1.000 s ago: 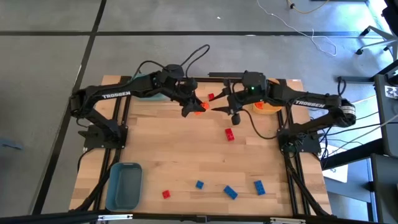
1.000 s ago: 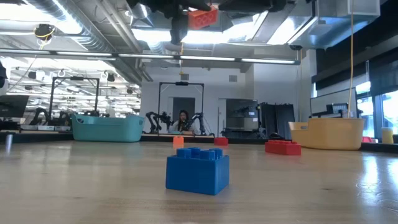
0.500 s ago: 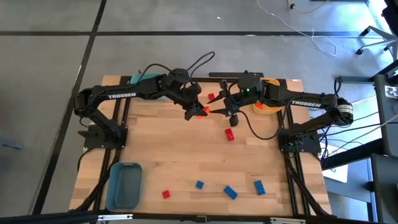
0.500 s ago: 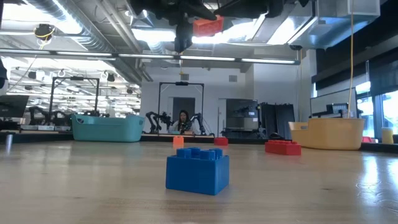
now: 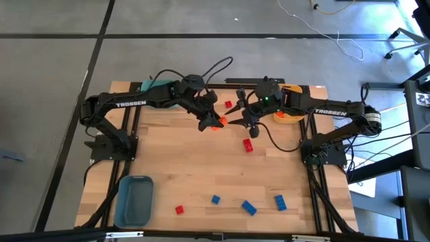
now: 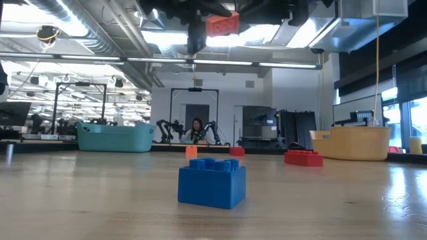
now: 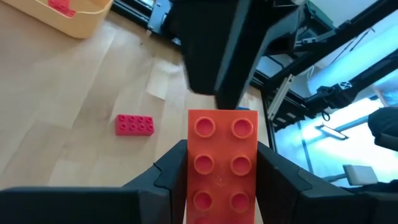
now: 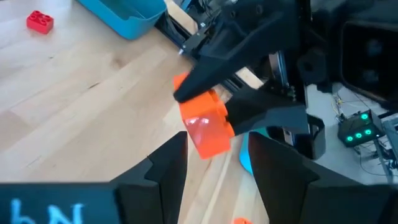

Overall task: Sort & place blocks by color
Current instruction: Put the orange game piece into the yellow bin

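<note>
Above mid-table, left tool [image 5: 209, 121] grips orange block [image 7: 222, 163] lengthwise along its fingers.

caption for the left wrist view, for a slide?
Left tool grips an orange block above the table, facing the right arm's tool; a red block lies on the wood below.

Orange block [image 7: 221, 163] held up in the air over the table's far middle, studs visible, six of them. Red blocks [image 5: 248, 145] lie flat mid-table, another [image 5: 228, 105] near the far edge, one [image 5: 179, 210] near front. Three blue blocks [image 5: 249, 208] sit along the front edge.
</note>
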`<act>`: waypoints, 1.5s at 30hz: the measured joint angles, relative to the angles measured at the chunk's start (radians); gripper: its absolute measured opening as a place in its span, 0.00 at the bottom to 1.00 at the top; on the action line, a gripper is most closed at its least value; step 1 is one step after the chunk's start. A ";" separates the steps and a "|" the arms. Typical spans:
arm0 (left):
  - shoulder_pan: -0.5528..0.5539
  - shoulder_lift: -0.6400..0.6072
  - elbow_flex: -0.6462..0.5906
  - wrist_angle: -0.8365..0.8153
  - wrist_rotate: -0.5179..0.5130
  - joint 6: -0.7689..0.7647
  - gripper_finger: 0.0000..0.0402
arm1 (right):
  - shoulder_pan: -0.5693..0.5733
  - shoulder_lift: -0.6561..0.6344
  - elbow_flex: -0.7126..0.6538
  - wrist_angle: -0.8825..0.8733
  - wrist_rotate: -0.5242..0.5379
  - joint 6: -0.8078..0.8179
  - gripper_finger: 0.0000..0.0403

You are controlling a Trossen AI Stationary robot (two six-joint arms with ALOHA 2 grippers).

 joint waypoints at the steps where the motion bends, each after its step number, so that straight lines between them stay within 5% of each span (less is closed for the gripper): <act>1: 0.000 0.000 0.000 0.001 0.000 0.000 0.33 | 0.000 0.003 0.000 0.001 0.000 0.000 0.43; 19: 0.000 0.000 -0.001 0.014 0.000 0.000 0.33 | 0.043 0.061 0.001 0.064 0.006 -0.066 0.43; 28: 0.001 0.000 -0.001 0.015 0.010 -0.010 0.33 | 0.045 0.061 0.001 0.085 -0.002 -0.081 0.24; 35: 0.002 0.000 -0.001 0.017 0.002 -0.007 0.33 | 0.045 0.061 0.001 0.081 -0.002 -0.072 0.24; 45: 0.014 -0.001 0.002 -0.062 -0.026 0.019 0.50 | 0.046 0.060 0.016 0.010 0.047 0.021 0.24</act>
